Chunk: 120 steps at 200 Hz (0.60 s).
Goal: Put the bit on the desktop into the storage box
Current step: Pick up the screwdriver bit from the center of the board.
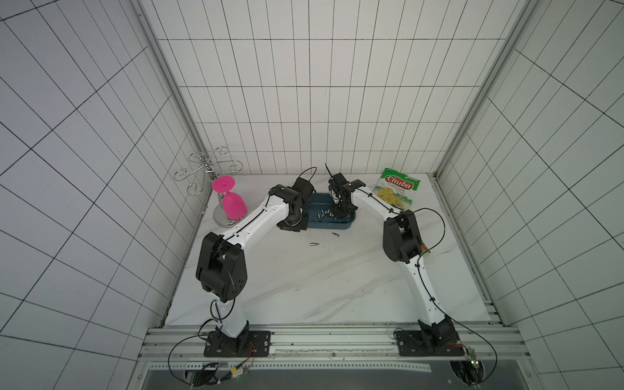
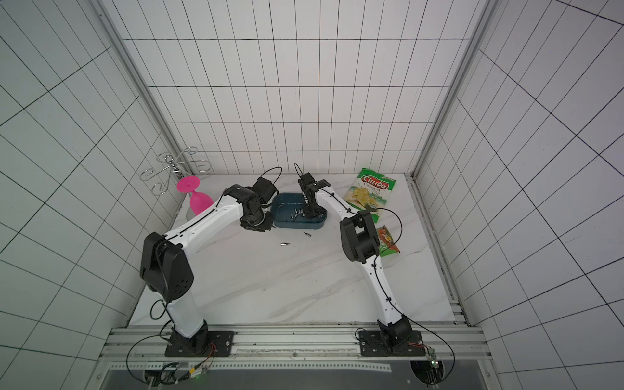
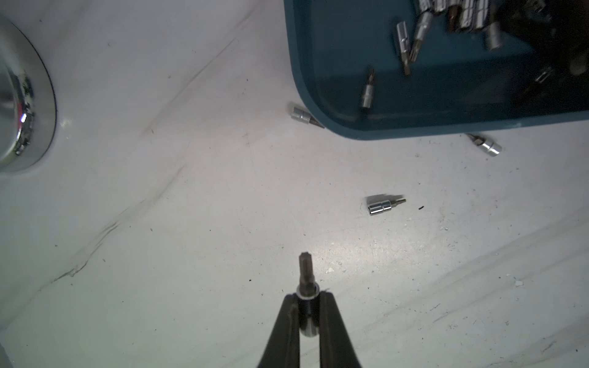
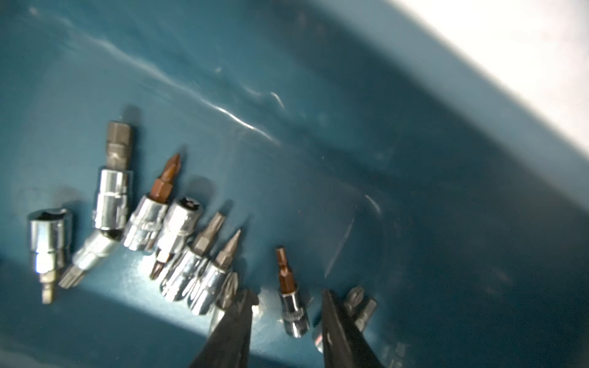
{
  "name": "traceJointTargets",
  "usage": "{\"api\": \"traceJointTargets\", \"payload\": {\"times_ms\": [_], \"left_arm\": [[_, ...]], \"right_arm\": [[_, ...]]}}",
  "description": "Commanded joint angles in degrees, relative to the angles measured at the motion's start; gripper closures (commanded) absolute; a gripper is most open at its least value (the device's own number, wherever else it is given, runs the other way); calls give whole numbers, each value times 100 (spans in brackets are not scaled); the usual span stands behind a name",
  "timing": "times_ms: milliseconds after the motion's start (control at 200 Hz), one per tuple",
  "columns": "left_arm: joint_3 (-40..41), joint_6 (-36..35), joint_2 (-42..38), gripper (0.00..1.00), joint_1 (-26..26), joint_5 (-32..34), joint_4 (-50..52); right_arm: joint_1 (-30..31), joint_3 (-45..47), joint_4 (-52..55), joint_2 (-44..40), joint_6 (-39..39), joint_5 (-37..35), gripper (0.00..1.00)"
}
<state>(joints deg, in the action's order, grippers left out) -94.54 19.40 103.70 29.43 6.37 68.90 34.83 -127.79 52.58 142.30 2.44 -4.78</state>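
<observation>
**Desk:** Where are the bits, and which step are you on?

**Spotter:** You're mid-delivery, by the look of it. The brown-tipped bit (image 4: 291, 306) lies on the floor of the storage box (image 4: 446, 127), beside a row of chrome bits (image 4: 178, 242). Your right gripper (image 4: 290, 296) straddles it with jaws parted, and neither finger appears to touch it. I read that as a release.

**Desk:** And your other arm?

**Spotter:** Your left gripper (image 3: 308, 296) is clamped on a dark-tipped bit (image 3: 306, 270), tip pointing forward. It hangs over the desktop (image 1: 337, 287), outside the box and near its end wall.

**Desk:** What's left on the marble?

**Spotter:** Three, seen from the left wrist. The middle bit (image 3: 381, 205) lies in the open near the box. The corner bit (image 3: 304, 115) has its tip at the box's rounded corner. The far bit (image 3: 487, 145) sits just beside the long wall.

**Desk:** Your next move?

**Spotter:** Probably lift your right arm straight up, clear of the row. Then carry your left load over the rim before you let go.
</observation>
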Motion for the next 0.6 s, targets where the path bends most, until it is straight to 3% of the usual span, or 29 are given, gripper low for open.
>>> {"api": "traceJointTargets", "payload": {"times_ms": [0, 160, 325, 595], "left_arm": [[-452, -109, 174, 100, -56, 119, 158], [-1167, -181, 577, 100, -143, 45, 233], [-1764, -191, 1150, 100, -218, -87, 108], [-2016, 0, 1959, 100, -280, -279, -878]], "right_arm": [[-38, 47, -40, -652, 139, -56, 56], [-55, 170, -37, -1319, 195, 272, 52], [-55, 587, 26, -2200, 299, 120, 50], [-213, 2190, 23, -3669, 916, 377, 48]]}}
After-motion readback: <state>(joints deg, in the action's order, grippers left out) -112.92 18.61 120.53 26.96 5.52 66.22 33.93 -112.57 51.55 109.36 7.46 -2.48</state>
